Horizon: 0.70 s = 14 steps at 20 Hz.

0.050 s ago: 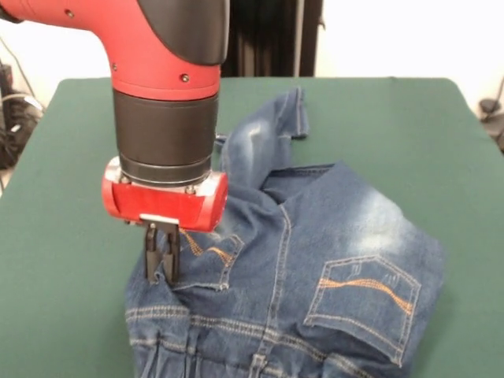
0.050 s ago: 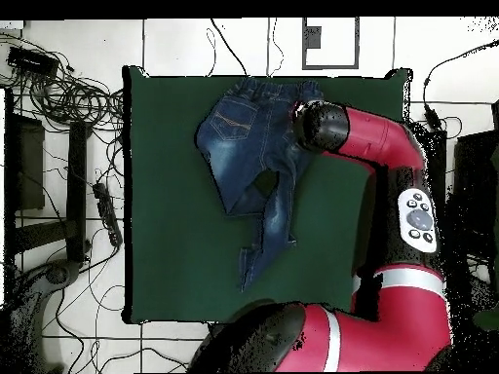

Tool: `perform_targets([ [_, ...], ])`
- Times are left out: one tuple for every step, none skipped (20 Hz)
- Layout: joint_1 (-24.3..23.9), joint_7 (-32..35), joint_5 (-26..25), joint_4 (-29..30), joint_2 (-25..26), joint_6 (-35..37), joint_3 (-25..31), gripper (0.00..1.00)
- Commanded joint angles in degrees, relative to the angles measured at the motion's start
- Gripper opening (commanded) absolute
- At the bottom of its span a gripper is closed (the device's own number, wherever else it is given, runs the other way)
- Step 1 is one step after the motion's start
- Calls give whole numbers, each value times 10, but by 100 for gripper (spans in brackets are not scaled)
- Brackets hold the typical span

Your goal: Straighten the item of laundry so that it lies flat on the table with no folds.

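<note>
Here the gripper [image 1: 161, 260], its 2 fingers nearly together and apparently pinching denim, is set on the jeans [image 1: 315, 268], which lie crumpled beneath and beside it on the bench [image 1: 63, 236]; soft, fairly heavy cloth is judged best taken by a hem.

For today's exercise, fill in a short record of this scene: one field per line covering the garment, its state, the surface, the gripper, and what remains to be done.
garment: blue jeans with orange stitching on the back pockets
state: crumpled, legs folded over and bunched, not flat
surface: green table
position: waistband at the table edge far from the robot's base in the overhead view
gripper: fingers close together, down on the denim near a back pocket; whether it pinches cloth cannot be told
remaining: folds still to be spread out
</note>
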Motion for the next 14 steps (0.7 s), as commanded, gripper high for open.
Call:
perform_targets([
  [-3, -124, -28, -62, 12, 59, 94, 0],
  [-4, -127, -31, -71, 15, 65, 99, 0],
  [-4, -126, -34, -73, 17, 63, 102, 0],
  [-5, -126, -37, -78, 21, 66, 106, 0],
  [-5, -126, -39, -84, 25, 69, 109, 0],
  [-5, -125, -40, -91, 28, 74, 111, 0],
  [-4, -125, -41, -98, 31, 79, 113, 0],
  [-4, -124, -43, -105, 33, 87, 114, 0],
  [-3, -123, -45, -117, 37, 97, 116, 0],
  [-3, -124, -47, -124, 41, 103, 119, 0],
  [-3, -125, -48, -133, 46, 108, 122, 0],
  [-3, -127, -49, -140, 50, 112, 125, 0],
  [-3, -126, -51, -143, 52, 113, 127, 0],
  [-3, -127, -52, -147, 54, 115, 129, 0],
])
